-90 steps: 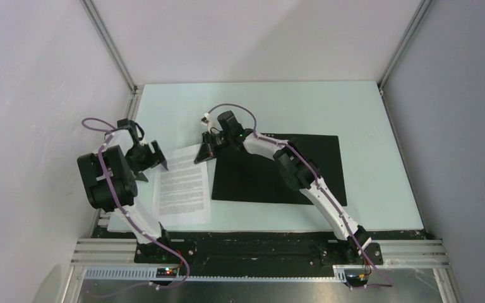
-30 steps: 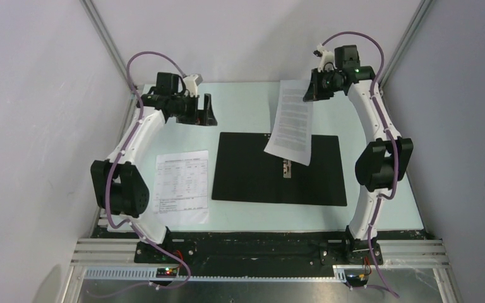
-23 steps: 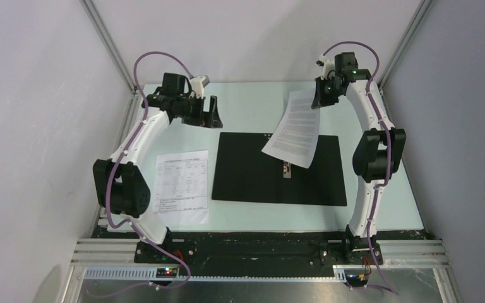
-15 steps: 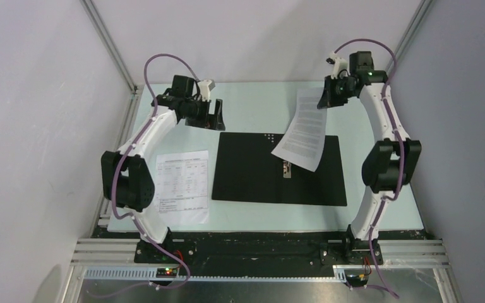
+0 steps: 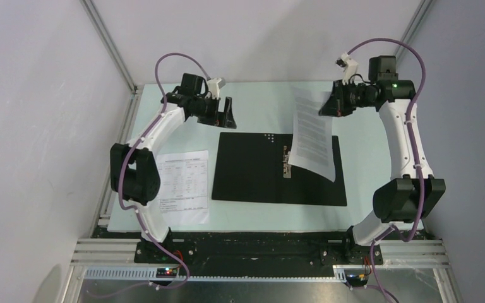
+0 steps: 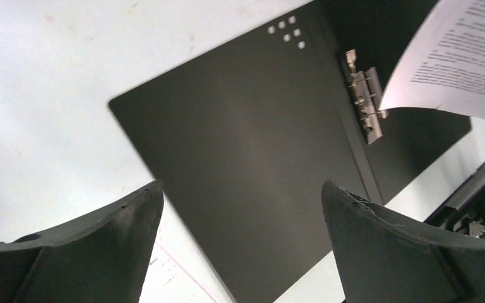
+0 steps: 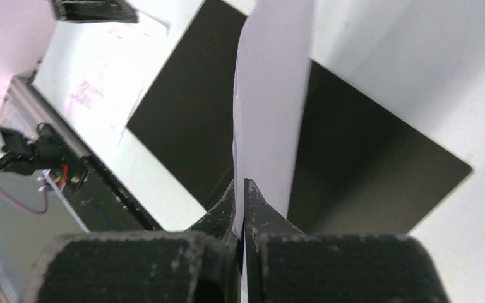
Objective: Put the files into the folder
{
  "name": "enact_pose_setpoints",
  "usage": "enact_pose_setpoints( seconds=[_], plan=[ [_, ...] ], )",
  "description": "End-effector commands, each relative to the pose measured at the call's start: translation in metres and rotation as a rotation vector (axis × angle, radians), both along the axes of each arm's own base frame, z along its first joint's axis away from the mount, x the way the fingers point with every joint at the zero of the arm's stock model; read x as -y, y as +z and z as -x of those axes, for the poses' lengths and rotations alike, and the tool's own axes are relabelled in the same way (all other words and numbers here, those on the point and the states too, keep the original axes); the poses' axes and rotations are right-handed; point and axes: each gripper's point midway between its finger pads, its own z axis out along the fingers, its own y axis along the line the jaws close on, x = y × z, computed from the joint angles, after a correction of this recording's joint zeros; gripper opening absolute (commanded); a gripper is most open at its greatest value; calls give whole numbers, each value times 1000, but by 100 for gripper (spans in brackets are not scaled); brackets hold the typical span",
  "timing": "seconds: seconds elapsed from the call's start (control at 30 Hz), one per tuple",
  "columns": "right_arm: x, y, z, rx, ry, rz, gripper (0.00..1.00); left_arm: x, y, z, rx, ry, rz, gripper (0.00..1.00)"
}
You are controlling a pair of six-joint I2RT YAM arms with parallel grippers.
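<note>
The folder (image 5: 252,170) lies open on the table, black inside up, with its metal clip (image 5: 285,163) along the spine. My right gripper (image 5: 326,106) is shut on the upper right edge of one of the files, a white printed sheet (image 5: 314,136) that hangs down over the folder's right half. From the right wrist view the sheet (image 7: 271,95) runs edge-on out of the shut jaws. Another file (image 5: 182,186) lies flat on the table left of the folder. My left gripper (image 5: 226,113) hovers open above the folder's far left corner, holding nothing; its view shows the folder (image 6: 252,158) and clip (image 6: 363,95) below.
Grey walls and aluminium frame posts (image 5: 110,47) close in the pale table (image 5: 259,101) on three sides. The arms' bases sit on a black rail (image 5: 259,249) at the near edge.
My right gripper has carried the hanging sheet rightward, from over the spine to over the folder's right half. My left gripper has drifted right toward the folder's far left corner, staying open.
</note>
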Motion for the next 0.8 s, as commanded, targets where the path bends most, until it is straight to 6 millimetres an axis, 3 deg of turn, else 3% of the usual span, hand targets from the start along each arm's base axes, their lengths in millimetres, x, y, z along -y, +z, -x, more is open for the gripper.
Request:
enact_pose_setpoints(
  seconds=[0.0,0.17,0.27,0.33,0.43,0.47,0.5,0.53,0.57,0.6,0.63,0.77],
  plan=[
    [-49,34,40,55,239,-113,0,33,52,3,186,-166,147,99],
    [-90,47,55,76,389,-149,0,43,81,15,305,-273,217,100],
    [-111,70,56,113,459,-187,0,36,97,20,347,-257,215,100],
    [-124,82,53,122,492,-223,0,22,106,21,371,-213,203,100],
    [-141,96,41,71,506,-319,0,-16,114,20,369,-85,202,100],
    [-144,100,34,43,487,-356,0,-26,125,24,391,-57,210,100],
    [-148,93,26,6,482,-377,0,-45,121,23,371,-1,215,100],
    [-153,85,12,-46,452,-400,0,-54,129,28,390,18,223,100],
    [-156,75,3,-72,423,-395,0,-69,121,31,364,56,232,100],
    [-164,57,-10,-130,398,-398,0,-78,125,35,372,75,236,100],
    [-167,49,-19,-143,371,-386,0,-92,113,39,338,105,238,100],
    [-190,-29,-68,-246,228,-266,0,-102,75,54,203,164,234,100]
  ],
)
